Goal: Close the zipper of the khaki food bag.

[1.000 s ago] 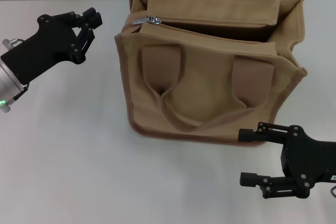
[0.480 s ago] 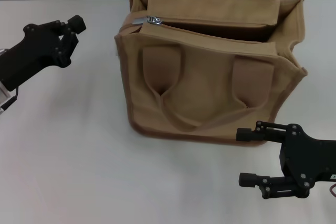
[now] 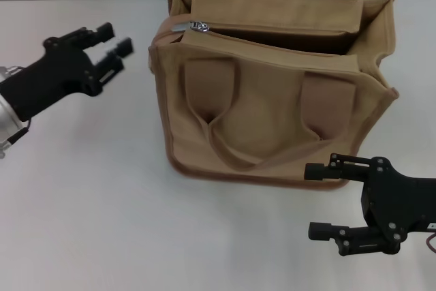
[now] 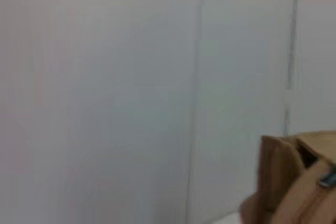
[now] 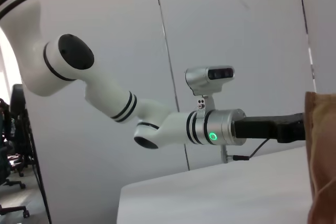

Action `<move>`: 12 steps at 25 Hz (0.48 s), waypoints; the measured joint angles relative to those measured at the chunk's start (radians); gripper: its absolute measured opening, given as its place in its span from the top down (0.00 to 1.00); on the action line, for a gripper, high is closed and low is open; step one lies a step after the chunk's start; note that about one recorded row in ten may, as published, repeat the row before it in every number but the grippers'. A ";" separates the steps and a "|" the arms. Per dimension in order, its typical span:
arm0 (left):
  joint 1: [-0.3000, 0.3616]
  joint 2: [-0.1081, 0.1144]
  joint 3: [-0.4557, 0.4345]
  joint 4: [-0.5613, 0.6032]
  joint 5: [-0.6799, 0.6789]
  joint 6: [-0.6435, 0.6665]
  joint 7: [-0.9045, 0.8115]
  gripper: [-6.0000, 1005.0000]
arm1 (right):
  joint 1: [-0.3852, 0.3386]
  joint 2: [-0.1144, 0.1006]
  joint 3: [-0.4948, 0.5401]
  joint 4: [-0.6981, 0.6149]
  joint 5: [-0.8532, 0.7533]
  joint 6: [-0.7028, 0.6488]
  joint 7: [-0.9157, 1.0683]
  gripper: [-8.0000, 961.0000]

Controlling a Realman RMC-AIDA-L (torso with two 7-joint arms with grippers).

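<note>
Left gripper (image 3: 117,43) hovered released, near the khaki food bag (image 3: 272,93), beside its pull-tab end. Zipper (image 3: 199,27) gaped; interior dark, contents indiscernible. Right gripper (image 3: 317,200) sat released at the bag's front base.

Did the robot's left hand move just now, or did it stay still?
Yes. The left gripper swung back toward the bag, which has not moved. Half a second ago it sat farther from the bag's corner; now its open fingers point at the zipper end.

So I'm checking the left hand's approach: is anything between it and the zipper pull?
Nothing visible. The left hand, open, hovers beside the khaki food bag, with only bare table between it and the zipper pull.
</note>
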 joint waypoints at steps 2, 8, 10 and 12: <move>-0.012 -0.004 0.055 0.016 0.000 -0.004 0.000 0.61 | -0.002 0.000 0.004 0.000 0.000 0.004 0.000 0.16; -0.055 -0.012 0.151 0.040 0.000 -0.056 0.000 0.38 | -0.005 0.000 0.021 0.009 0.000 0.008 0.000 0.16; -0.073 -0.013 0.161 0.038 0.000 -0.105 0.000 0.35 | -0.006 0.001 0.025 0.009 0.000 0.008 0.000 0.16; -0.080 -0.014 0.167 0.036 0.000 -0.125 0.000 0.33 | -0.006 0.001 0.028 0.010 0.000 0.009 0.000 0.16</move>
